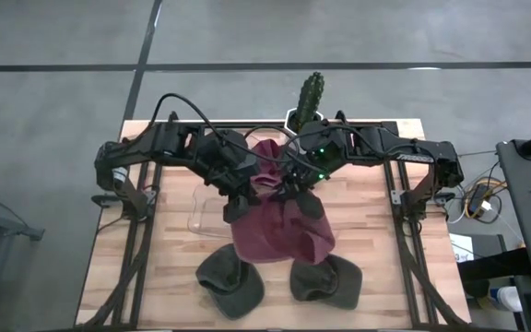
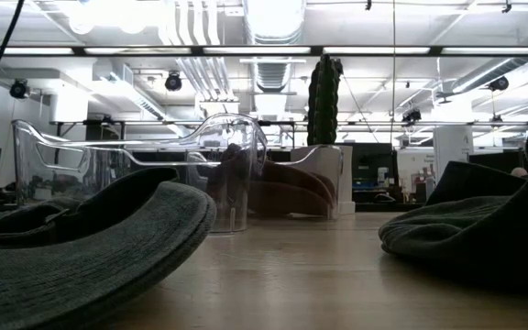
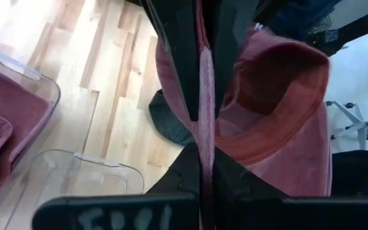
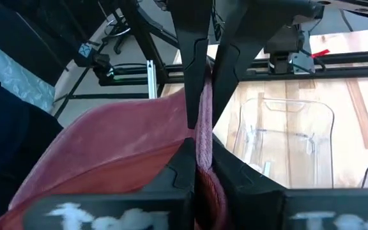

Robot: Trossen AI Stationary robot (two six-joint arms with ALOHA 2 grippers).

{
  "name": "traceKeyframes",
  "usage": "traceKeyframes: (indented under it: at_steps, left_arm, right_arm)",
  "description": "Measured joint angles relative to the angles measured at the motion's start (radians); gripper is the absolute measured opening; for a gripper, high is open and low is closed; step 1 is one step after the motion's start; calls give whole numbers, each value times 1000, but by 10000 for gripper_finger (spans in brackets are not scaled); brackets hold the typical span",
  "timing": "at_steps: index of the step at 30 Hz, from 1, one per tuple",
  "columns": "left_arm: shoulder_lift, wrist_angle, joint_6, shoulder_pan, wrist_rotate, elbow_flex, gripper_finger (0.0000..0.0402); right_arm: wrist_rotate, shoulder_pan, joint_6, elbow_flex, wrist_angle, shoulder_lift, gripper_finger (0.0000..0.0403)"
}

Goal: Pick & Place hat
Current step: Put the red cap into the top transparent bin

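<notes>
A maroon hat [image 1: 279, 231] hangs lifted over the table's middle between both grippers. My left gripper [image 1: 238, 205] is shut on its left side and my right gripper [image 1: 304, 198] on its right side. In the left wrist view the hat [image 3: 280, 102] spreads beyond the gripper [image 3: 206, 128]. In the right wrist view the hat [image 4: 114, 147] spreads beside the gripper [image 4: 203, 121]. A second maroon hat [image 1: 267, 152] lies in a clear bin [image 2: 227, 174] at the far side. The low view shows neither gripper. My left gripper pinches the maroon hat's edge [image 3: 206, 76] between its two fingers, which come slanting down from the table's left. The hat is lifted clear and hangs below the fingers. One layer or several, I cannot tell. My right gripper pinches the opposite edge of the hat [image 4: 203, 102] between its two fingers, slanting down from the table's right. The cloth falls away from the fingers and touches no part of the table.
Two dark green hats [image 1: 230, 281] [image 1: 328, 281] lie on the table near its near edge, under the hanging hat. An empty clear bin [image 1: 206, 207] stands left of centre. A cactus in a white pot [image 1: 310, 97] stands at the far edge.
</notes>
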State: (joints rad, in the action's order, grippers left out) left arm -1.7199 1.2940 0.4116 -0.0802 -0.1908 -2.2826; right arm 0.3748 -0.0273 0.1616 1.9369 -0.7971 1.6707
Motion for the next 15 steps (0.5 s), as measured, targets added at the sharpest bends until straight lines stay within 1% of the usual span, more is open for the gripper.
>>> traceKeyframes:
  at_steps: [4,6,11,15]
  left_arm:
    - [2,6,-2,0,0,0,7]
    - [7,12,-19,1,3,0,6]
    - [22,63,-42,3,42,0,6]
    - [30,140,-70,3,107,0,6]
  right_arm:
    - [-1,-1,37,0,0,0,15]
    - [-6,0,62,0,-3,0,26]
    - [-13,-1,80,0,-40,0,90]
    - [-38,1,94,0,-89,0,145]
